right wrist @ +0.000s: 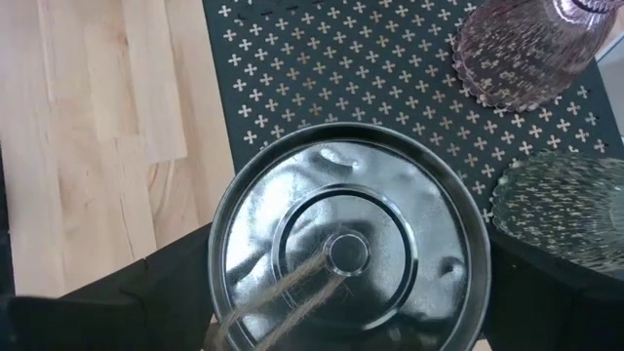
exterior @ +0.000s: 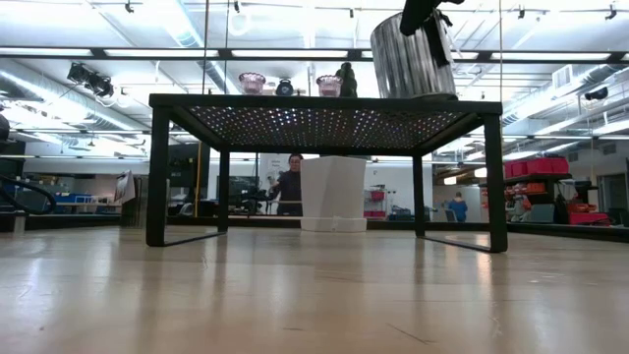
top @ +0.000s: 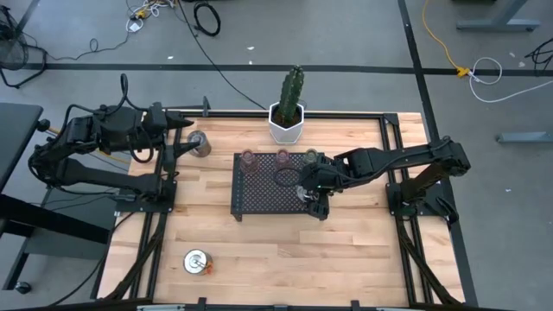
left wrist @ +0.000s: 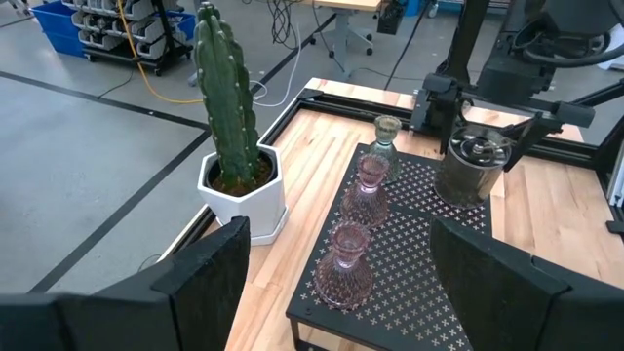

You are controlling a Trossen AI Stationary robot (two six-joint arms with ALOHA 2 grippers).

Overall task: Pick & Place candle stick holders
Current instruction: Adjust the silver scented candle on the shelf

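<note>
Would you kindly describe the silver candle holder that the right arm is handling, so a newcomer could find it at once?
Start at the black mesh tray in the middle of the wooden table. On its right end sits a silver metal candle holder, between the fingers of the right pincer. Unlike the three small tinted glass cups along the tray's far edge, it is wide, shiny and opaque.

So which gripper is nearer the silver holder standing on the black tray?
The right. The right gripper is straddling the silver holder on the black tray, fingers on either side. The left gripper sits at the table's far left corner, well away.

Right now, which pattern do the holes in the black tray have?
Small cross-shaped holes in regular rows across the black mesh tray, clearest in the right wrist view.
</note>
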